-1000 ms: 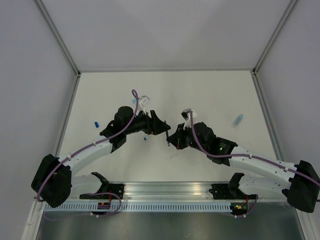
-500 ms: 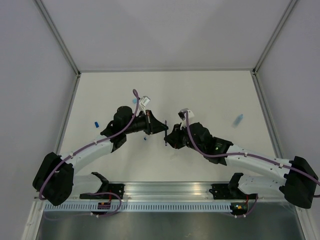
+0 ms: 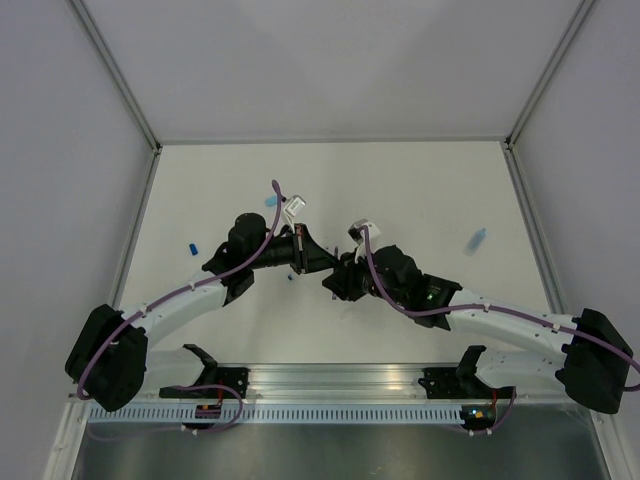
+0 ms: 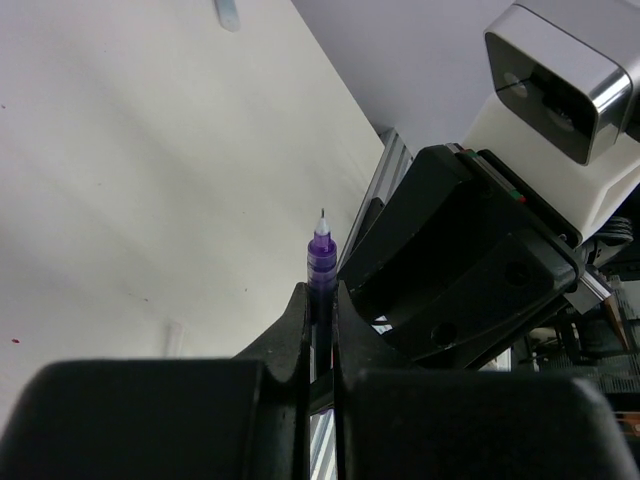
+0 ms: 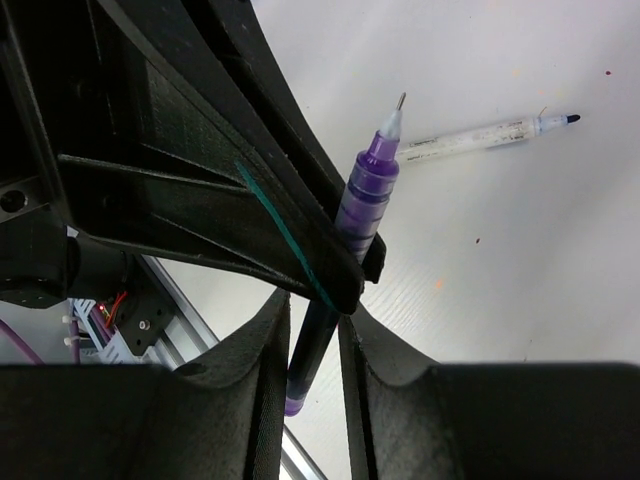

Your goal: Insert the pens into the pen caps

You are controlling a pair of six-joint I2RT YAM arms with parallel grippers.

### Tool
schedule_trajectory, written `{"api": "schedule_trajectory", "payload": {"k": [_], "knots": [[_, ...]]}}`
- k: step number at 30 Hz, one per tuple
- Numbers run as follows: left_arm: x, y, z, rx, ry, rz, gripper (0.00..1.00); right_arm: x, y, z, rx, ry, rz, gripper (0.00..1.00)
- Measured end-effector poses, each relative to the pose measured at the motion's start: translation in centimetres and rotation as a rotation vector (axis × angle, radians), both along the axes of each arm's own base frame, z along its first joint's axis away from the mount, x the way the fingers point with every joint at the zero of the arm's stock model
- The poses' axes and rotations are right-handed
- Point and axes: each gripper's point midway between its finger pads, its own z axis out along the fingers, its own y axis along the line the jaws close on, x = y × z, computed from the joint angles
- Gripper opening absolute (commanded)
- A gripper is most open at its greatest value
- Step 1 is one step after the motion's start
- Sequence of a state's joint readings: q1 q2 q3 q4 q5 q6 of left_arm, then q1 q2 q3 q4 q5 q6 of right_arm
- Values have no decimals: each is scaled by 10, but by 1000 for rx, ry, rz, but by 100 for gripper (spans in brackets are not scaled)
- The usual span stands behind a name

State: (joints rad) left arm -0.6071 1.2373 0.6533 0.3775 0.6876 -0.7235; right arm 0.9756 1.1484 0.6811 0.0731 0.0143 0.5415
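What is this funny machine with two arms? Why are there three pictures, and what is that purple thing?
It is a robot with two arms, a left arm and a right arm, bolted to a white table. One picture looks down from above. The other two come from small cameras on the wrists, so you see each arm's fingers up close. The left gripper pinches a dark pen with a purple end. The right gripper has a finger on each side of that same pen; I cannot tell whether it squeezes. On the table lie a white pen, a pale blue cap and a darker blue cap.
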Motion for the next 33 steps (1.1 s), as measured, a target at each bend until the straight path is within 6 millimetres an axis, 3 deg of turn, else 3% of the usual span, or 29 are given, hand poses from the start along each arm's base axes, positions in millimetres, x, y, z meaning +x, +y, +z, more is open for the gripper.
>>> {"api": "schedule_trajectory", "payload": {"k": [8, 11, 13, 14, 17, 18, 19, 20, 23, 26, 30, 33], "knots": [[-1, 2, 0, -1, -2, 12, 2, -11, -2, -10, 23, 13, 23, 30], [-1, 4, 1, -2, -9, 29, 2, -14, -4, -11, 34, 18, 25, 21], [-1, 5, 1, -4, -11, 34, 2, -14, -4, -10, 39, 18, 23, 2], [-1, 6, 2, -5, -13, 37, 2, -14, -5, -11, 40, 23, 17, 0], [0, 6, 3, -7, -16, 40, 46, -13, -6, -9, 44, 24, 6, 0], [0, 6, 3, -8, -13, 41, 72, -12, -7, -9, 42, 21, 0, 0], [0, 6, 2, -7, -11, 40, 90, -10, -9, -10, 34, 18, -13, 0], [-1, 6, 2, -6, -5, 39, 98, -8, -11, -12, 19, 18, -31, 0], [-3, 6, -1, 11, 22, 33, 99, 3, -23, -12, -39, 13, -107, 0], [-5, 8, 3, 34, 9, 26, 95, 20, -37, 3, -77, -16, -204, 0], [-9, 9, 11, 103, -95, 45, 94, 48, -71, 35, -49, -68, -365, 0], [-18, -2, 13, 201, -183, 50, 92, 64, -104, 51, -16, -91, -479, 0]]}}
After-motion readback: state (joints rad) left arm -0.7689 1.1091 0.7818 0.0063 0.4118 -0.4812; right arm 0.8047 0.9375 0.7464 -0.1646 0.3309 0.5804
